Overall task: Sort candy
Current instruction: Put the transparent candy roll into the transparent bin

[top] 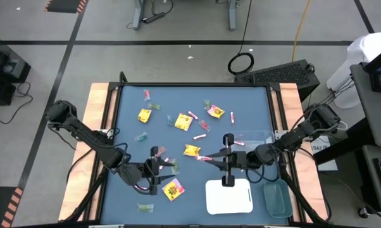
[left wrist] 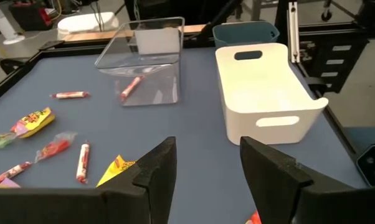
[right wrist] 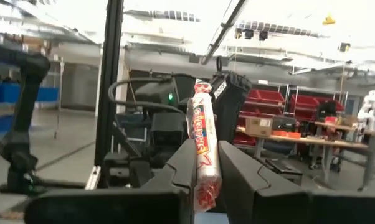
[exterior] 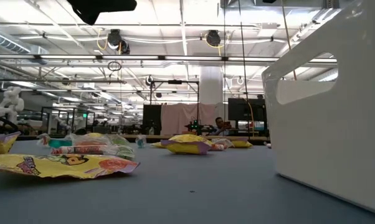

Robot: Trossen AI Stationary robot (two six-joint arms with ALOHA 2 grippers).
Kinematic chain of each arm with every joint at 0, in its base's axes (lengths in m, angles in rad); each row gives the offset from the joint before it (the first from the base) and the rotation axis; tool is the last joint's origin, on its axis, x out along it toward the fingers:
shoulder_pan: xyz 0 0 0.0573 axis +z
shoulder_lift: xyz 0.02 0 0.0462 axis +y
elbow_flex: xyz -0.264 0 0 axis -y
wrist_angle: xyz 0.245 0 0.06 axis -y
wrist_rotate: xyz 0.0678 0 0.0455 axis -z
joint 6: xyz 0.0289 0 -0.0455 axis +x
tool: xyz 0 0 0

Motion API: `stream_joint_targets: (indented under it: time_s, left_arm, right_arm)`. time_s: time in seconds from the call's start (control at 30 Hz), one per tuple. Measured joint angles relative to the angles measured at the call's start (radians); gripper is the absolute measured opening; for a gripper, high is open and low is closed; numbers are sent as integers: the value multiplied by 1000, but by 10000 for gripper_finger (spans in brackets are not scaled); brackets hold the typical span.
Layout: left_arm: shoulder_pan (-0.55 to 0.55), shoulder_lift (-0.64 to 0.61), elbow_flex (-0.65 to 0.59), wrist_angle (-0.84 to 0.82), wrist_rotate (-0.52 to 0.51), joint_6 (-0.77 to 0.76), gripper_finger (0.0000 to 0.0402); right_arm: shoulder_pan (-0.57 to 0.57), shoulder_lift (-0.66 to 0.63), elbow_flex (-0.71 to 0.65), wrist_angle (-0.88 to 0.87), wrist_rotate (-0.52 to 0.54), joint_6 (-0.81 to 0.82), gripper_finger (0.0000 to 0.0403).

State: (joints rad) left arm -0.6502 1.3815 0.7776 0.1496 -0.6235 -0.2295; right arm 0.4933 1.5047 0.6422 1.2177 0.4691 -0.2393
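the right end effector (right wrist: 203, 171) is closed on a thin pink-red stick candy (right wrist: 203, 149), pinched between its two fingers with the stick's long axis running up out of the grip; in the high view this end effector (top: 211, 158) hangs over the middle of the bench (top: 130, 104), with the stick (top: 203, 158) poking out toward the left arm. the move ahead looks like a drop, and what matters is where the clear tray (left wrist: 144, 59) lies: it sits just beside the right end effector on the right arm's own side of the bench, with a stick already inside, so the right arm is much the nearer. the white bin (top: 228, 196) and the green-tinted tray (top: 278, 197) stand close by at the bench's near edge. the left end effector (left wrist: 203, 171) hovers with its fingers partly apart and nothing between them, over the bench near a yellow packet (top: 173, 188). the rest of the candy, yellow packets, sticks and small green pieces, lies scattered across the bench's middle and far side.
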Motion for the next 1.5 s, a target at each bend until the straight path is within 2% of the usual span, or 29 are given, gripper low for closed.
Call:
stream_joint_targets:
  time_s: [0.3, 0.6, 1.2, 1.5]
  left_arm:
    - [0, 0, 0, -1, 0, 0, 182]
    - [2, 0, 0, -1, -3, 33, 182]
    - [3, 0, 0, -1, -22, 136, 182]
    - [3, 0, 0, -1, -22, 131, 182]
  right_arm:
    - [27, -5, 0, -22, -30, -316, 43]
    - [25, -5, 0, -148, -29, -588, 43]
    - [24, -5, 0, -144, -23, -670, 43]
    - [24, -5, 0, -100, -23, -494, 43]
